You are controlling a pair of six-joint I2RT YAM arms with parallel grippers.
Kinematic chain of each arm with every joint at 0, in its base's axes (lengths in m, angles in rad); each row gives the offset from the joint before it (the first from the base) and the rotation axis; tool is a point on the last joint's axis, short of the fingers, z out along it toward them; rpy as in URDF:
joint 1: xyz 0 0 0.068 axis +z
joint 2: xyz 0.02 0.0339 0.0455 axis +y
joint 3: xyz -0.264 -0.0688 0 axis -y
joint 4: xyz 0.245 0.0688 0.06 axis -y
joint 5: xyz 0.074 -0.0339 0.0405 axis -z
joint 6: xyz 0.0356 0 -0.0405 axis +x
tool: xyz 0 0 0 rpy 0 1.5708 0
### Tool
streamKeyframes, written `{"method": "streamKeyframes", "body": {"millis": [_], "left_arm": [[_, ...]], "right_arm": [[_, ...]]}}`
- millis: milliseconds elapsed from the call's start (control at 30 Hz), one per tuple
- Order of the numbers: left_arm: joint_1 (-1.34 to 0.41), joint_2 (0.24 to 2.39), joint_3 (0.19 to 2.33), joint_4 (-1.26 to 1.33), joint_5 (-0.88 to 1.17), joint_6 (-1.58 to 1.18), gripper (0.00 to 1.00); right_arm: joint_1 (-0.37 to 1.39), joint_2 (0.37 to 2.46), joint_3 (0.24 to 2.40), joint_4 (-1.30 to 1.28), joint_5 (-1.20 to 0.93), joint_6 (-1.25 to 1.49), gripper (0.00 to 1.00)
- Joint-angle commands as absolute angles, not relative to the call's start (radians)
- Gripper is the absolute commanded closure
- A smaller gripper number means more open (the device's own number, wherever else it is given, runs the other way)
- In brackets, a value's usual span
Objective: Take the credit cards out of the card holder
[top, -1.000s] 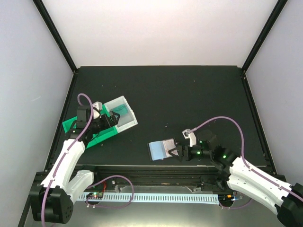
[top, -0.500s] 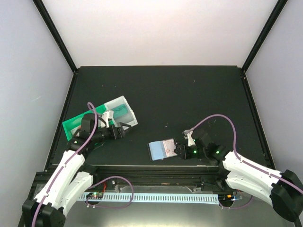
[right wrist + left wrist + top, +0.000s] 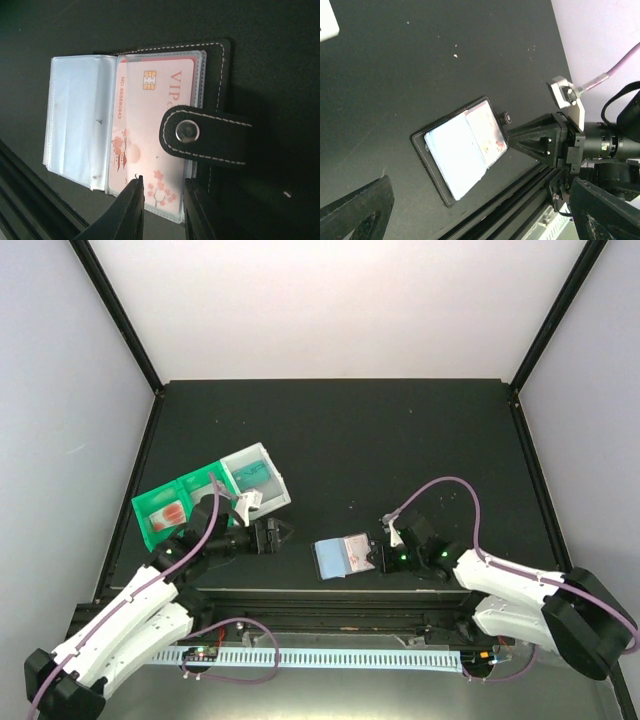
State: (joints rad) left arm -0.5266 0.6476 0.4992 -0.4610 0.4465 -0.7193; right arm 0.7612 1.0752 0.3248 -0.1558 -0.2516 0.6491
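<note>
Looking down from the overhead camera, I see the black tabletop [image 3: 400, 440] filling the enclosure. On its left side sits the green two-compartment plastic tray [image 3: 158, 500], with the white open plastic bin [image 3: 277, 478] just beside its right end. One small teal rectangular plastic card [image 3: 254, 476] lies inside that bin. A small reddish item sits in the tray's left compartment, too small for me to identify.

Near the front edge, between the two arms, the flat bifold card holder [image 3: 80, 120] lies open on the tabletop. It has a black stitched cover with pale-blue translucent sleeves. Its left sleeve looks empty. Its right sleeve holds the whitish rectangular plastic card with reddish print [image 3: 150, 125], a gold chip near its top. A black stitched strap with a metal snap [image 3: 210, 135] folds over that card from the right edge.

The left fingers [image 3: 355, 210] are spread wide and hover to the left of the holder, apart from it. The right fingers [image 3: 131, 210] are drawn close together at the holder's right half, with the edge of the card's sleeve in the narrow gap between them. I cannot tell whether they actually pinch it.
</note>
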Motion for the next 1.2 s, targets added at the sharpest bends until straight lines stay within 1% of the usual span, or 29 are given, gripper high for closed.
{"method": "streamKeyframes", "body": {"millis": [0,200,300,567,733,867,967,1033,1167], "left_arm": [[-0.616,0.639,0.484,-0.429,0.347,-0.803,0.02],[-0.740,0.669,0.484,-0.407,0.257,-0.846,0.01],[-0.772,0.684,0.480,-0.401,0.201,-0.864,0.01],[-0.788,0.723,0.468,-0.425,0.120,-0.895,0.01],[-0.812,0.663,0.445,-0.443,0.003,-0.915,0.01],[-0.813,0.612,0.416,-0.385,0.031,-0.902,0.02],[-0.814,0.623,0.401,-0.320,0.106,-0.885,0.06],[-0.814,0.640,0.386,-0.268,0.147,-0.882,0.11],[-0.826,0.690,0.363,-0.159,0.215,-0.885,0.26]], "right_arm": [[0.759,1.109,0.341,-0.078,-0.225,0.641,0.78],[0.759,1.167,0.325,-0.047,-0.247,0.642,0.80],[0.761,1.166,0.312,-0.039,-0.261,0.650,0.80],[0.760,1.170,0.280,-0.011,-0.300,0.662,0.81],[0.775,1.169,0.264,0.021,-0.329,0.685,0.83],[0.791,1.191,0.257,0.052,-0.350,0.702,0.84],[0.801,1.203,0.256,0.070,-0.362,0.712,0.85],[0.805,1.206,0.258,0.075,-0.362,0.717,0.85],[0.811,1.200,0.262,0.063,-0.363,0.717,0.86]]}}
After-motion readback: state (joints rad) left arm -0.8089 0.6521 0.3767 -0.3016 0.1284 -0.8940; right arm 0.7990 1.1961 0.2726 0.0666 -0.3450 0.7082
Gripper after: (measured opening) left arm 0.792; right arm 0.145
